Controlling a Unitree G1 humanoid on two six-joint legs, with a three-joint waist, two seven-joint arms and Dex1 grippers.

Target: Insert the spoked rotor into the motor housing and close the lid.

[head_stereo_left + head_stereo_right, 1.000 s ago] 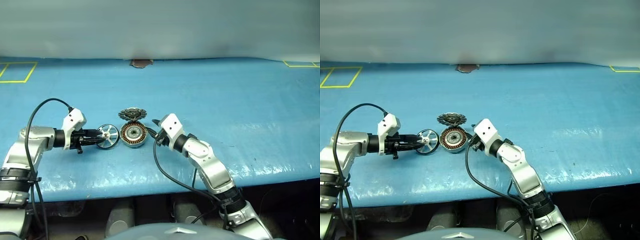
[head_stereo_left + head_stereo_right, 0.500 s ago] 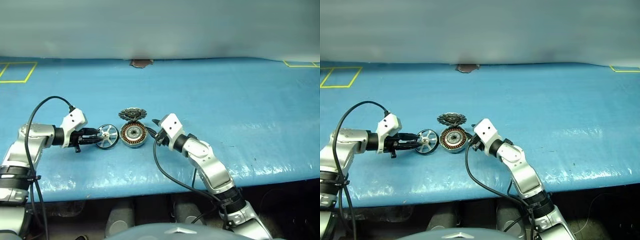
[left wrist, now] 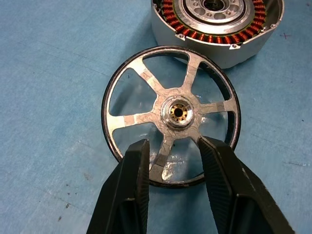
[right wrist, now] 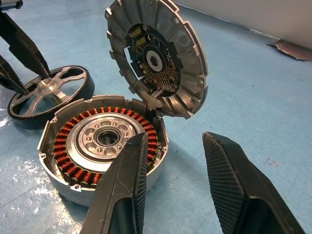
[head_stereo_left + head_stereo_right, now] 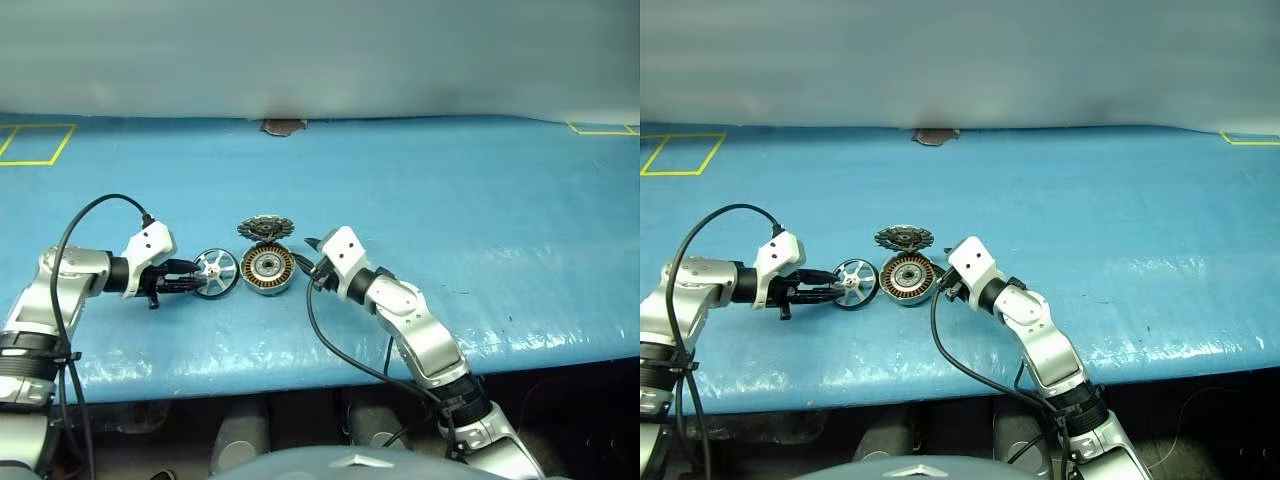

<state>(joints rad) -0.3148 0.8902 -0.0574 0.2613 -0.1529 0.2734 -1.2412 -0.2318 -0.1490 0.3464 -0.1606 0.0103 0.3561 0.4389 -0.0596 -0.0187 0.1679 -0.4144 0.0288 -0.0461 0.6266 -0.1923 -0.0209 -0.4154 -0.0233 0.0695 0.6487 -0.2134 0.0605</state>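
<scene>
The spoked rotor [image 5: 215, 272] lies flat on the blue table, a thin silver wheel with a dark rim [image 3: 178, 113]. My left gripper [image 3: 173, 142] is open over its near rim, one finger on each side of a spoke. Just right of the rotor sits the motor housing [image 5: 267, 268], its copper windings face up [image 4: 105, 139]. The lid [image 4: 156, 58] stands tilted up at the housing's far edge, dark inner face toward the windings. At the housing's right side, my right gripper [image 4: 175, 136] is open with nothing between its fingers.
The blue table cover [image 5: 450, 200] stretches wide to the right and back. Yellow tape squares mark the far left corner [image 5: 35, 145] and far right corner [image 5: 600, 128]. A brown patch [image 5: 283, 126] sits at the back edge. The front edge runs just below both arms.
My left wrist has rolled a little over the rotor. The rotor, housing, lid and right arm have stayed put.
</scene>
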